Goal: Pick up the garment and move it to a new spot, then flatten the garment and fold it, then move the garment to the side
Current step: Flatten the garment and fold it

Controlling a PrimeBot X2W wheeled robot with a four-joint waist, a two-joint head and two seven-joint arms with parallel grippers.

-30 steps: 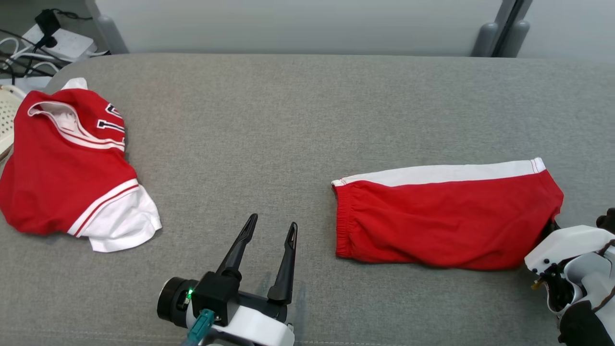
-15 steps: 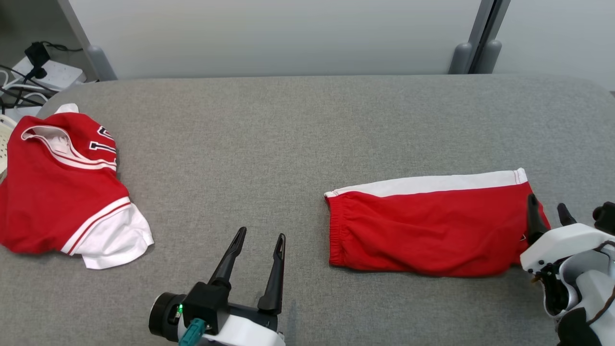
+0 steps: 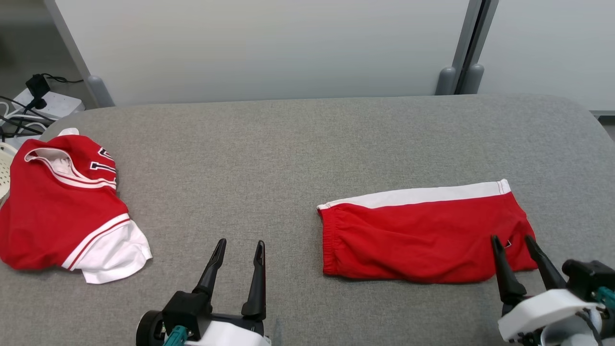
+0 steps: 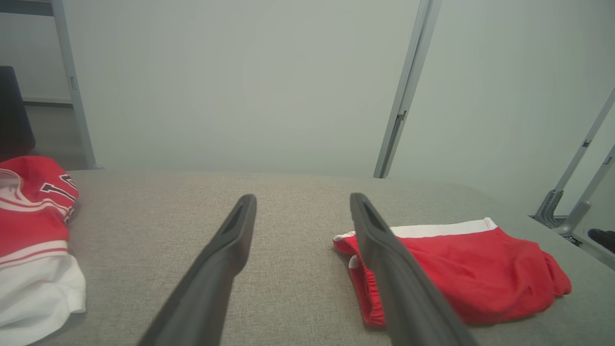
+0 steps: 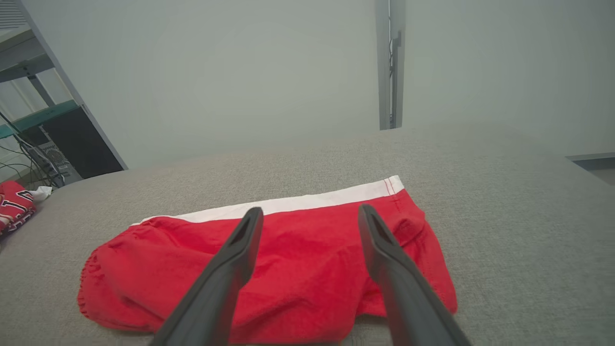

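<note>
Grey woven tabletop (image 3: 298,144) with rounded corners, backed by pale wall panels (image 3: 269,48). Toward its right side: folded red cloth shorts with a white side stripe (image 3: 423,240), lying flat, gathered waistband (image 3: 329,240) turned to the table's middle. Far off at the left edge: crumpled red-and-white numbered jersey (image 3: 53,211), well apart from the shorts.

Left gripper (image 3: 241,242) well above bare table near the front edge, jaws spread wide, holding nothing. Right gripper (image 3: 511,239) likewise spread wide and empty, at the shorts' right end, over the cloth; well above it, not touching.

Judging by the neat fold and the placement: folding done, setting aside at or near its end, with the release done and the right gripper drawing away.

To finish well, keep the right gripper up while drawing back, jaws kept wide and clear of the leg hem. Avoid any sideways drag, likely to slide light cloth on this weave and open the fold. For any further shift, pinch both layers together at the right end and slide slowly, low to the table.
</note>
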